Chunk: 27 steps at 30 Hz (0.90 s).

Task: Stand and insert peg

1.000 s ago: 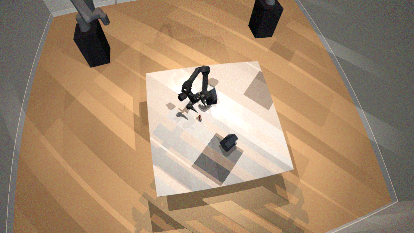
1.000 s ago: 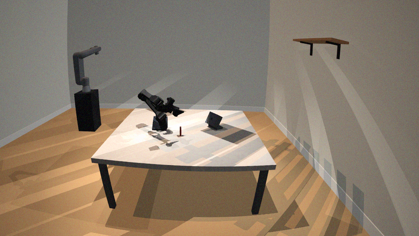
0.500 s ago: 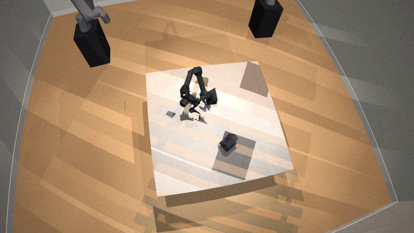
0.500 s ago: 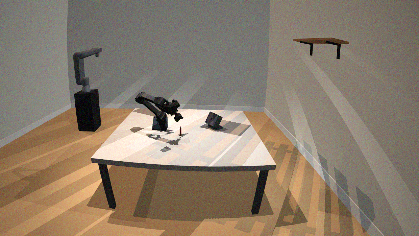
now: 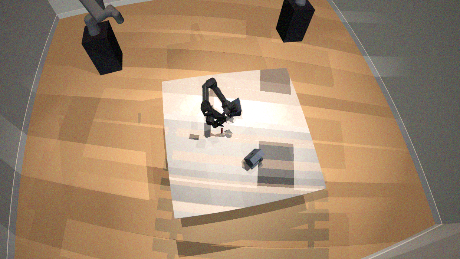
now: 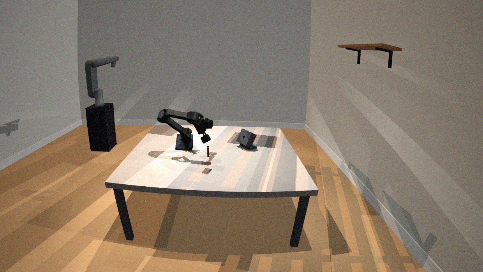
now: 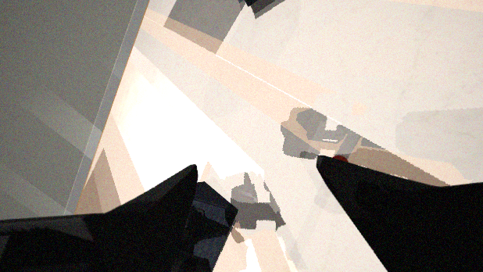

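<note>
The red peg point(image 5: 221, 130) point(image 6: 208, 151) stands upright on the table. Its white band is too small to make out. In the wrist view only a bit of its red top point(image 7: 341, 159) shows past the edge of the right finger. My gripper point(image 6: 205, 138) point(image 7: 257, 165) is wide open and empty. It hangs above the peg, and in the wrist view the peg lies outside the gap between the fingertips. The sloped panel point(image 5: 254, 157) point(image 6: 249, 138) stands apart from the peg, with its dark hole point(image 6: 243, 136) in the face.
The robot's base point(image 5: 236, 107) point(image 6: 184, 143) point(image 7: 216, 211) stands on the white table point(image 5: 199, 196) point(image 6: 168, 180), beside the peg. Arm shadows fall around the peg. A dark rectangular shadow lies beside the panel. Another arm on a black pedestal point(image 5: 102, 48) point(image 6: 100, 126) stands off the table.
</note>
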Available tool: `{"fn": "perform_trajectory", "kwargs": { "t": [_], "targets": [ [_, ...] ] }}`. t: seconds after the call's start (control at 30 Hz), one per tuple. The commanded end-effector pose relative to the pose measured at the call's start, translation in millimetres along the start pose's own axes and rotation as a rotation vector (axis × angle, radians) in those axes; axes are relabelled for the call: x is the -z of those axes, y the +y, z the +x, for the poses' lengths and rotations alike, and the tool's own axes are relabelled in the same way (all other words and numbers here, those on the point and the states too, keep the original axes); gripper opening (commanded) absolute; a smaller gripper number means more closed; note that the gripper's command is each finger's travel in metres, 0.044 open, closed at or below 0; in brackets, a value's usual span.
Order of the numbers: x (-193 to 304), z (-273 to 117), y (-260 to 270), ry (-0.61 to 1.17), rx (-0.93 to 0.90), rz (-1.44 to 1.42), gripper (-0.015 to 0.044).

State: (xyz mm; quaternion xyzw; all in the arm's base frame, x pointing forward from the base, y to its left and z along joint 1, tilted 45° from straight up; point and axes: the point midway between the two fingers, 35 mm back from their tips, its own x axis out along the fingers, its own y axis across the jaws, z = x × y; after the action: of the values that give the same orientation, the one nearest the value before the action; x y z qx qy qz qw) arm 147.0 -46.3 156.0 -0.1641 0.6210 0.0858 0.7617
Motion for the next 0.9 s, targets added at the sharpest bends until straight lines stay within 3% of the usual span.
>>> {"fn": "perform_trajectory", "kwargs": {
  "t": [0.0,0.47,0.7,0.87],
  "targets": [
    [3.8,3.0,-4.1,0.124,0.040,0.017,0.0440],
    [-2.1,1.5,-23.1,0.448,0.329,-0.012,0.0440],
    [-20.2,-4.9,-31.5,0.520,0.537,-0.071,0.0440],
    [-22.6,-5.6,-32.0,0.523,0.558,-0.078,0.0440]
  ]
}}
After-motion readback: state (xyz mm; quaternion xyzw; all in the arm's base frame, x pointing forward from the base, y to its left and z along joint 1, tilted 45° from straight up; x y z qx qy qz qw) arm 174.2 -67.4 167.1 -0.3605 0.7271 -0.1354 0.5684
